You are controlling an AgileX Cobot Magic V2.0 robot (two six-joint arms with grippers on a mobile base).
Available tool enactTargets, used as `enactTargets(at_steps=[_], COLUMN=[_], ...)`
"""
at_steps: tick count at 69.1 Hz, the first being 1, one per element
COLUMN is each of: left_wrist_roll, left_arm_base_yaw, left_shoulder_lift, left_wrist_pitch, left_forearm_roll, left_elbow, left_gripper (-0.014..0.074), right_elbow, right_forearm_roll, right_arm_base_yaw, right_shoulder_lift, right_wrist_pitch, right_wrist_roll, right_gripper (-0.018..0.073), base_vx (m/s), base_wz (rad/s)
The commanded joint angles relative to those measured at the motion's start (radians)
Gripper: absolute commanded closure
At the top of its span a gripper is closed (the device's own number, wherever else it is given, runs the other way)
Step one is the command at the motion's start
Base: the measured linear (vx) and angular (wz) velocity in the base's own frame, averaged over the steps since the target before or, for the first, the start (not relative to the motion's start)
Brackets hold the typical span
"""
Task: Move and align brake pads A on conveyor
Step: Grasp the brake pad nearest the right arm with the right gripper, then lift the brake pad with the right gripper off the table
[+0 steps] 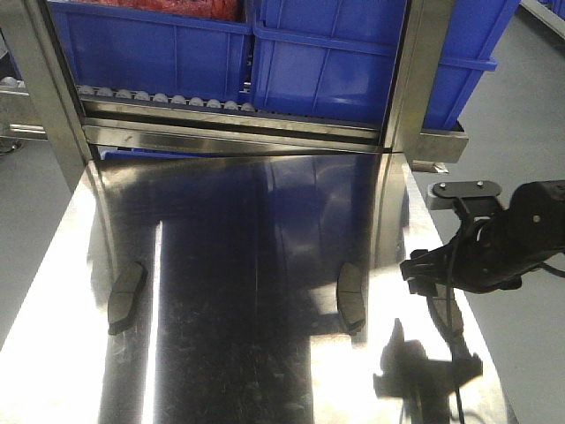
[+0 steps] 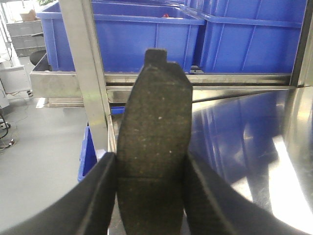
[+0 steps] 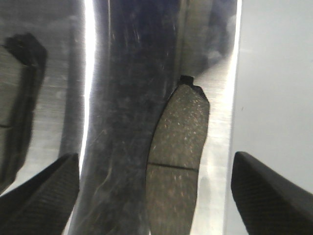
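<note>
Matte black and rounded, the right arm [image 1: 530, 231] carries a flat black bracket plate [image 1: 463, 188] with two pale screws, and black cables [image 1: 452, 265] loop beside it. The right gripper [image 3: 155, 155] has black fingers [image 3: 44, 196] with diamond-knurled pads. The left gripper [image 2: 149, 156] has dull black, tapering ones.

Four brake pads [image 1: 351, 296], one steel table [image 1: 265, 380], two large upper blue bins [image 1: 150, 53]

Bright scene, harsh glare
White streaks run down the steel table [image 1: 221, 353]; hard shadow near right; wrist views soft-edged.
</note>
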Motion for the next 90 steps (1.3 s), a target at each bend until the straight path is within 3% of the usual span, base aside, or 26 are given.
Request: enactTargets(at_steps=[1, 36, 46, 72, 90], left_wrist_roll=[-0.003, -0.003, -0.003, -0.003, -0.003], left_arm_base_yaw=[-0.008, -0.008, -0.008, -0.008, -0.008], left_shoulder_lift=[0.01, 0.01, 0.01, 0.01, 0.01], left_wrist_pitch=[-0.1, -0.1, -0.1, -0.1, -0.1], left_forearm_roll=[-0.012, -0.012, -0.012, -0.012, -0.012], left_elbow=[-0.03, -0.03, -0.03, -0.03, -0.03], left_gripper=[0.0555, 0.0555, 0.0555, 0.0555, 0.0555], right_elbow=[-0.04, -0.046, -0.046, -0.046, -0.046], right_forearm_roll=[-0.004, -0.004, -0.004, -0.004, -0.004], right_arm_base_yaw=[0.0, 0.0, 0.0, 0.0, 0.0], right_shoulder_lift=[0.008, 0.084, 0.083, 0.05, 0.0], right_wrist_pitch=[-0.045, -0.049, -0.028, -0.018, -0.032], right_wrist_roll=[0.007, 0.006, 0.006, 0.0, -0.015], right_gripper=[-0.0032, -0.0006, 0.0084, 0.044, 0.0482], base_vx=[0.0, 0.0, 0.0, 0.0, 0.0], base_wz=[0.0, 0.0, 0.0, 0.0, 0.0])
